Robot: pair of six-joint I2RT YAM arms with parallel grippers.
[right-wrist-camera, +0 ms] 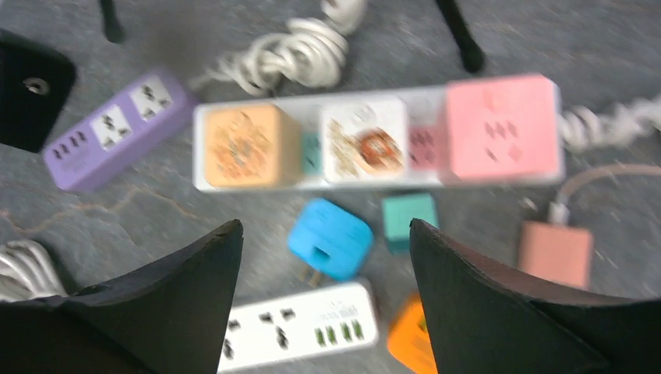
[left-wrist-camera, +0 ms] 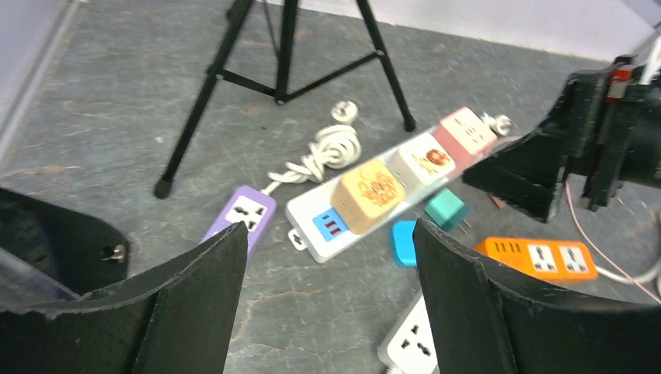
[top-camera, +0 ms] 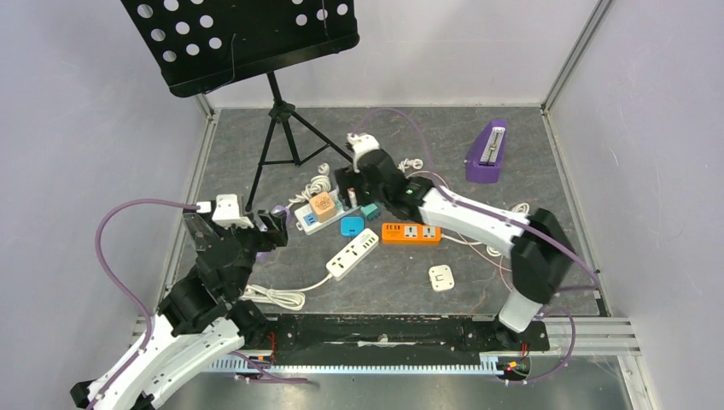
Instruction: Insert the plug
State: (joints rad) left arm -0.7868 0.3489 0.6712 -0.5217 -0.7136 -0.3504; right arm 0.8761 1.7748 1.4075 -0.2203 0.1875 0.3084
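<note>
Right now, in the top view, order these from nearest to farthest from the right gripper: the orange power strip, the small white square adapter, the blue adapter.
Measured from the right gripper:
1. Blue adapter, just below it in the view.
2. Orange power strip, further off to the right.
3. Small white square adapter, farthest, lower right and lying alone.

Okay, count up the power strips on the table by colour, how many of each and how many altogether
Purple: 1, the purple strip
White: 2, the long white strip carrying cube adapters and the corded white strip
Orange: 1, the orange strip
Total: 4
</note>
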